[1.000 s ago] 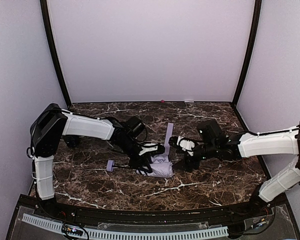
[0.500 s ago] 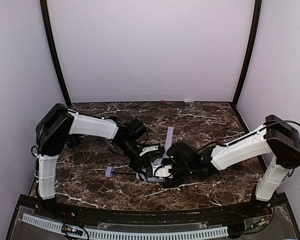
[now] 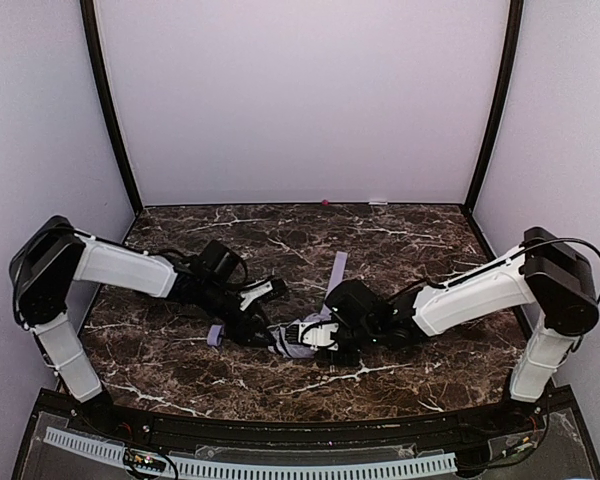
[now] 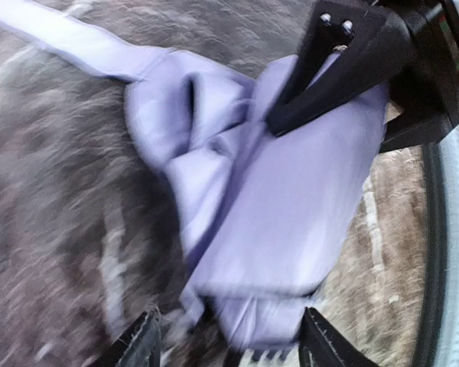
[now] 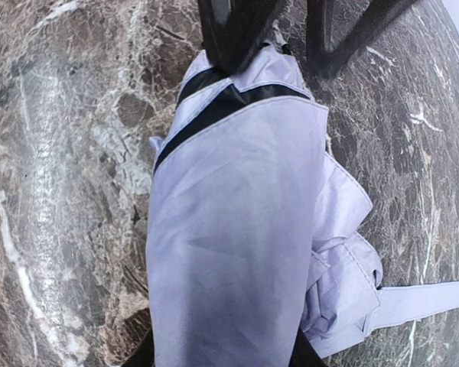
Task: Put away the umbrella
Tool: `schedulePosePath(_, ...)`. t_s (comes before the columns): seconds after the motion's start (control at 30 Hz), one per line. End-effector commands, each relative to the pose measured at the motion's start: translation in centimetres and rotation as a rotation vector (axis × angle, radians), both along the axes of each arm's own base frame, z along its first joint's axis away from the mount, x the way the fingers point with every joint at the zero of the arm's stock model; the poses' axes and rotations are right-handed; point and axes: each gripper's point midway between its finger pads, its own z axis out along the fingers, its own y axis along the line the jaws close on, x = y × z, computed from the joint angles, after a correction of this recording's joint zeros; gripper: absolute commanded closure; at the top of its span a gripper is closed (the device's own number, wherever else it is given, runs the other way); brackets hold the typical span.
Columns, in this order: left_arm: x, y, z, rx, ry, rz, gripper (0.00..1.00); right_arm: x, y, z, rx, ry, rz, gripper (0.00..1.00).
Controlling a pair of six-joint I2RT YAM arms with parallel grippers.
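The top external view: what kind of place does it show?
Probably a robot test booth: plain pale walls, a dark marble-patterned table, and the left arm and right arm over an umbrella.

Dark veined marble tabletop (image 3: pixel 430 230), enclosed by pale walls (image 3: pixel 300 100).

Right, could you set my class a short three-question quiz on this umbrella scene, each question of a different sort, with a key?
1. True or false: the umbrella stands upright on the table.
2. The right end effector is: A) hovering clear of the umbrella; B) closed on the umbrella's bundled cloth; C) gripping the small handle.
3. In the right wrist view, what colour is the stripe crossing the pale cloth?

Key: 1 false, it lies crumpled on its side; 2 B; 3 black.
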Motion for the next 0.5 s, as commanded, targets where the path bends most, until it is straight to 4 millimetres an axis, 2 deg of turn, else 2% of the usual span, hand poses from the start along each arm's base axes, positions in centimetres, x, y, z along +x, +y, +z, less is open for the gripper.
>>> schedulePosePath(0.0, 4.9, 1.5, 6.6, -0.191, -0.456, 0.208, 0.36, -2.9, -3.0, -4.6, -0.136, 0.303, -0.081, 0.82)
schedulePosePath(0.03, 4.1, 1.8, 8.5, -0.261, -0.521, 0.191, 0.36, -3.0, -3.1, -4.8, -0.142, 0.364, -0.100, 0.82)
schedulePosePath(0.07, 2.7, 2.2, 8.9, -0.312, -0.557, 0.153, 0.38, -3.4, -3.1, -5.1, -0.146, 0.430, -0.114, 0.81)
schedulePosePath(0.13, 0.2, 2.0, 10.3, -0.393, -0.649, 0.042, 0.46, -4.1, -3.2, -5.6, -0.156, 0.560, -0.137, 0.81)
schedulePosePath(0.2, -1.5, 1.6, 9.7, -0.341, -0.729, -0.047, 0.52, -4.8, -2.9, -6.0, -0.163, 0.665, -0.141, 0.80)
schedulePosePath(0.23, -2.0, 1.4, 9.2, -0.298, -0.763, -0.091, 0.52, -4.8, -2.6, -6.1, -0.161, 0.706, -0.153, 0.80)
schedulePosePath(0.33, -3.2, 1.3, 6.9, -0.166, -0.779, -0.213, 0.43, -5.3, -2.4, -6.4, -0.187, 0.853, -0.183, 0.79)
schedulePosePath(0.47, -3.2, 1.1, 3.6, 0.007, -0.766, -0.295, 0.29, -5.8, -1.6, -6.1, -0.203, 0.964, -0.174, 0.78)
